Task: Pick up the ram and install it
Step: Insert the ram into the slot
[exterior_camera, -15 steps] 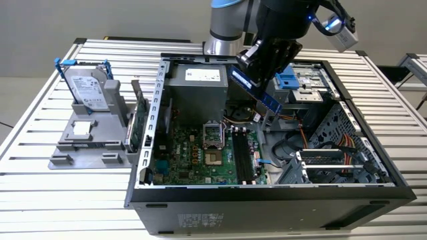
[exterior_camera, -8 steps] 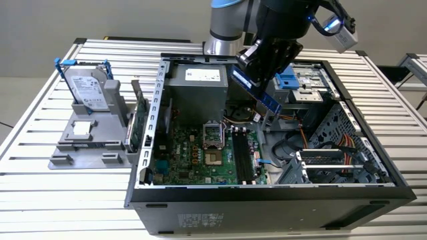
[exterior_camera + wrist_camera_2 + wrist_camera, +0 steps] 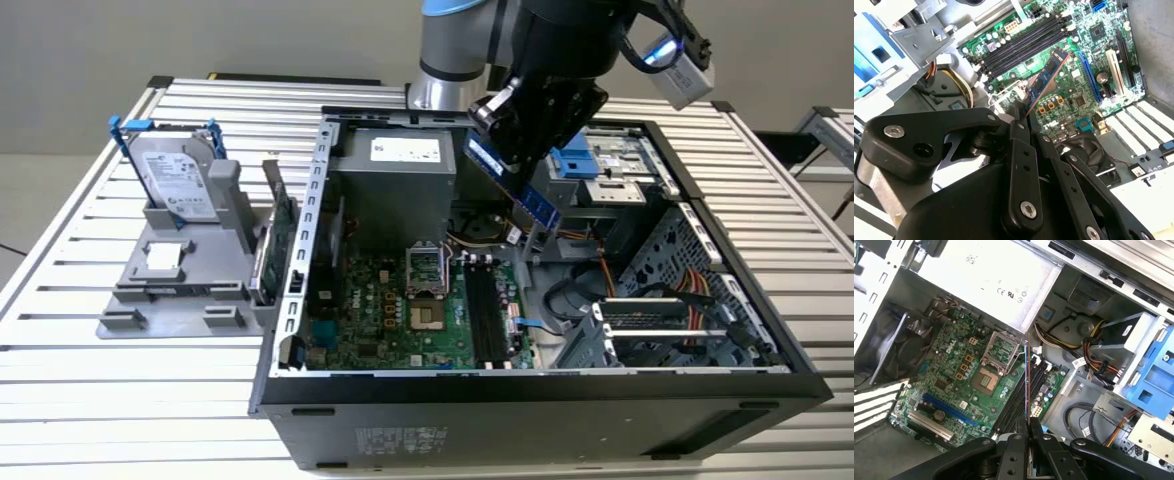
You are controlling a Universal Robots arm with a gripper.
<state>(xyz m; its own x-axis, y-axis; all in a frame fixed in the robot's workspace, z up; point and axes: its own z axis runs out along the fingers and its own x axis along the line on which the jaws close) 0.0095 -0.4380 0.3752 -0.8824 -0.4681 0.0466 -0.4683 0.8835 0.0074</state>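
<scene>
At the exterior view's left, a silver hard drive with blue clips (image 3: pixel 180 180) stands upright in a grey plastic holder (image 3: pixel 174 285) on the slatted metal table (image 3: pixel 80 370). Just beside it, a green expansion card (image 3: pixel 272 250) stands on edge near the left wall of the open black computer case (image 3: pixel 534 420).

Inside, the green motherboard (image 3: pixel 387 310) lies flat, with its long black memory slots (image 3: pixel 487 320) uncovered and free room above them.

In the upper middle of the frame, the black two-finger gripper (image 3: pixel 507 150) pinches the middle of the ram (image 3: pixel 537 207), a narrow dark blue stick. It hangs tilted, right of the grey metal power supply box (image 3: pixel 394 170), its lower end well above the slots.

In both wrist views the fingers (image 3: pixel 1019 125) press together on the ram (image 3: pixel 1046 75), which shows edge-on as a thin line (image 3: pixel 1027 385) over the board in the first and shows its blue face in the second.
</scene>
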